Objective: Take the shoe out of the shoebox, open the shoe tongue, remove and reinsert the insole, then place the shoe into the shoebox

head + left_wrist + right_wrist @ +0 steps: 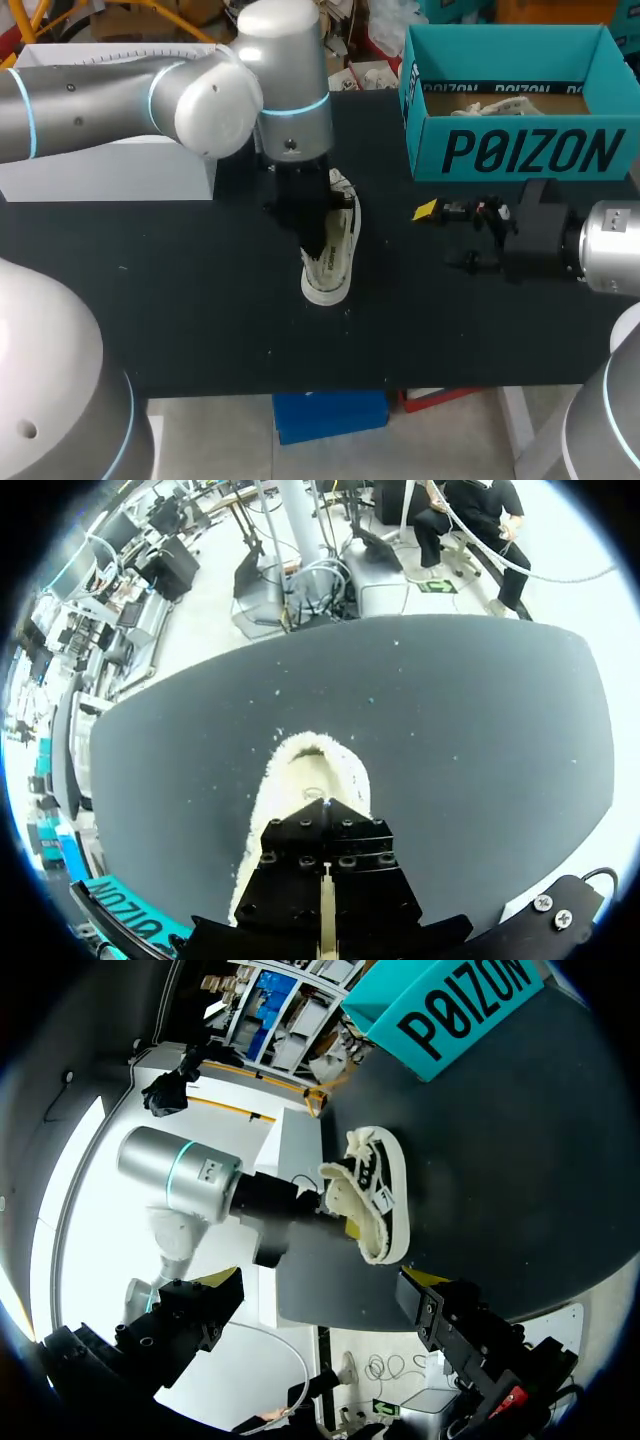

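A white low shoe (335, 262) with a fleece lining (310, 768) lies on the black table (180, 290), heel toward the front edge. My left gripper (315, 235) comes down from above into the shoe's opening. In the left wrist view this gripper (325, 810) is shut, tips inside the lining; what they pinch is hidden. My right gripper (448, 237) stands open to the right of the shoe, apart from it, holding nothing. The right wrist view shows the shoe (378, 1195) ahead of this open gripper (320, 1300), with my left arm (195, 1175) on it.
The teal shoebox (520, 150) stands open at the back right, holding the other shoe; it also shows beyond the shoe (450, 1005). A white block (110, 175) sits at the back left under my left arm. Bare table lies left of and in front of the shoe.
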